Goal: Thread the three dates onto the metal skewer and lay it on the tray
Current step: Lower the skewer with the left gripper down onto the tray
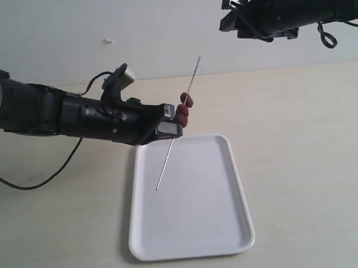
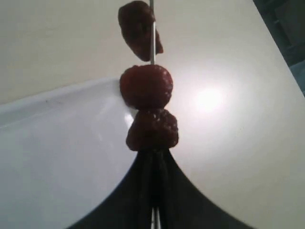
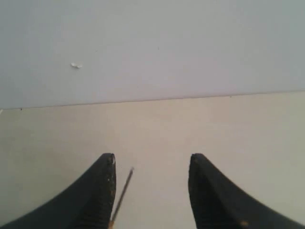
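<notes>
The three dates [image 1: 184, 111] sit threaded on the metal skewer [image 1: 165, 161], stacked close together just beyond my left gripper [image 1: 176, 125]. That gripper is shut on the skewer and holds it tilted over the far edge of the white tray [image 1: 202, 217], its lower tip hanging above the tray. In the left wrist view the dates [image 2: 146, 87] line up on the skewer [image 2: 152, 45] right past the closed left gripper [image 2: 153, 155], with the tray [image 2: 52, 157] beneath. My right gripper [image 1: 225, 13] is raised high at the back right, open and empty [image 3: 151, 160]; the skewer's tip [image 3: 122, 193] shows beside one finger.
The pale tabletop [image 1: 302, 163] spreads around the tray, with a light wall [image 1: 160, 26] behind. A black cable [image 1: 24, 180] hangs in a loop from the left arm.
</notes>
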Robot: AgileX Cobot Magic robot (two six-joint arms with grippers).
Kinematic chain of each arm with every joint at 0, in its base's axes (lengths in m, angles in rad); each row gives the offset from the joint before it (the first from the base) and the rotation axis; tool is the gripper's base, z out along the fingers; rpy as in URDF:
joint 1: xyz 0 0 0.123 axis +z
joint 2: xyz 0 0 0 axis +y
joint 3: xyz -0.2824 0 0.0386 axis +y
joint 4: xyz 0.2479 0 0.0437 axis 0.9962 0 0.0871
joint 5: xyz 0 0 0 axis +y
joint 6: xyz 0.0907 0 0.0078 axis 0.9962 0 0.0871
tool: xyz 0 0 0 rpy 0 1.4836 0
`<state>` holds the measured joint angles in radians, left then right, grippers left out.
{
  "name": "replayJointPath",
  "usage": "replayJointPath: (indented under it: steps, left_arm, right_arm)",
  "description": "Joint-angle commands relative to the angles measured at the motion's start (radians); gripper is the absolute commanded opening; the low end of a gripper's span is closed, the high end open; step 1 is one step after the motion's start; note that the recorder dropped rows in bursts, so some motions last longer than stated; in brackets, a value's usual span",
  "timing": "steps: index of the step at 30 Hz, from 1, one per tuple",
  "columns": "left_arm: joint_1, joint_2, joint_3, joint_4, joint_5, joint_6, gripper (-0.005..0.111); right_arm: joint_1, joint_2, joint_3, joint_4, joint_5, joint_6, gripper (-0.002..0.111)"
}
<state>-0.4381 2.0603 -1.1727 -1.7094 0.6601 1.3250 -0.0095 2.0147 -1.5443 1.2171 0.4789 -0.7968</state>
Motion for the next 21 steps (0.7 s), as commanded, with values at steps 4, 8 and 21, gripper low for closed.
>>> replayJointPath:
  steps: [4, 8, 21]
  left_arm:
    - [-0.064, -0.001, 0.063, -0.035, 0.000, 0.061, 0.000]
    - [-0.090, -0.001, 0.085, -0.035, -0.009, 0.056, 0.000]
    - [-0.100, -0.001, 0.139, -0.035, -0.055, 0.054, 0.000]
  right_arm:
    - [-0.004, -0.015, 0.002, -0.005, 0.047, 0.006, 0.047]
    - [-0.004, -0.015, 0.002, -0.005, 0.071, 0.006, 0.047]
    - [-0.004, -0.015, 0.002, -0.028, 0.112, 0.022, 0.047]
